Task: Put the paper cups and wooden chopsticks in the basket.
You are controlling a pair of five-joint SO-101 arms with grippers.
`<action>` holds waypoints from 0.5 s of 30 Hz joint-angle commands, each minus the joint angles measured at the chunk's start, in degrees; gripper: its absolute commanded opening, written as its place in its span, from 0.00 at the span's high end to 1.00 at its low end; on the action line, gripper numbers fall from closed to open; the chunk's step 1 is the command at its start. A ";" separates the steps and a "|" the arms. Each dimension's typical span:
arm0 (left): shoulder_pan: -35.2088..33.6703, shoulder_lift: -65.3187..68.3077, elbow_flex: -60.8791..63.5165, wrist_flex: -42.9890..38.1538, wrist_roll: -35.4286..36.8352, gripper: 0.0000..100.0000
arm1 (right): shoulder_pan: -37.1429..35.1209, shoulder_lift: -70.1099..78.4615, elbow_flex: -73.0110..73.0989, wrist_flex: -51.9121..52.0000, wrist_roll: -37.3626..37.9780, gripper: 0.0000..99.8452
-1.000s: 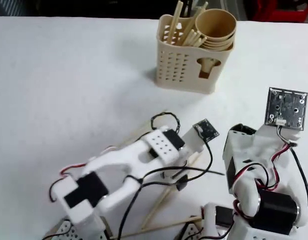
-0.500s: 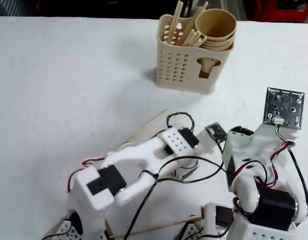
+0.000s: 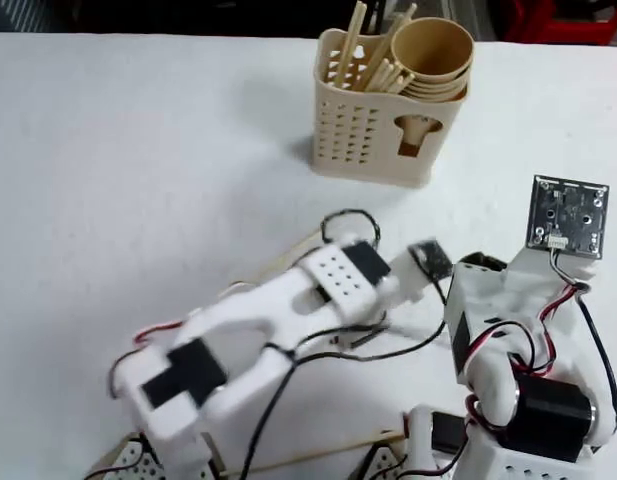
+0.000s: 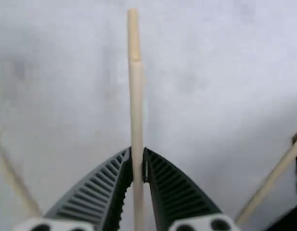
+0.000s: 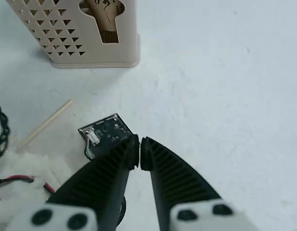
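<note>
**High view.** The white left arm (image 3: 278,310) is lying slightly farther left than half a second ago. The right arm (image 3: 518,350) is holding the same pose. A partly covered chopstick (image 3: 288,252) is protruding from under the left arm's wrist section, with its tip a little lower than before. Whether it is the clamped one cannot be told here. A loose chopstick (image 3: 318,452) is lying on the white worktop (image 3: 138,150) at the near edge. The cream perforated plastic basket (image 3: 373,130) is standing well apart from both arms. It is holding a stack of tan paper cups (image 3: 433,50) and a bundle of wooden chopsticks (image 3: 373,55).

**Left wrist view.** The left claw (image 4: 137,156) is clamping a light wooden chopstick (image 4: 135,96). The shaft is passing between the jaws and extending straight ahead over the worktop. A second stick (image 4: 271,178) is lying off to one side, apart from the claw.

**Right wrist view.** The right claw (image 5: 138,145) is hovering with its jaws together and nothing between them. The left arm's black circuit board (image 5: 105,134) is sitting just beside its tip. A chopstick end (image 5: 47,122) is lying between that board and the basket, apart from the claw.
</note>
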 commanded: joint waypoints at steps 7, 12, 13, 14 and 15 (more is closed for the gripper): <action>-11.12 -24.31 -0.62 4.22 -5.98 0.98 | 3.30 -0.48 -0.35 -1.54 0.53 0.98; -13.67 -33.63 -6.68 5.27 -6.07 0.98 | 3.21 -0.40 -0.26 -1.45 0.53 0.98; -14.20 -34.68 -8.88 5.63 -5.98 0.98 | 3.21 -0.31 -0.26 -1.45 0.53 0.98; -14.64 -35.30 -11.25 6.07 -5.89 0.98 | 3.21 -0.31 -0.26 -1.45 0.44 0.98; -15.25 -35.47 -13.80 6.51 -5.89 0.98 | 3.21 -0.22 -0.26 -1.45 0.26 0.98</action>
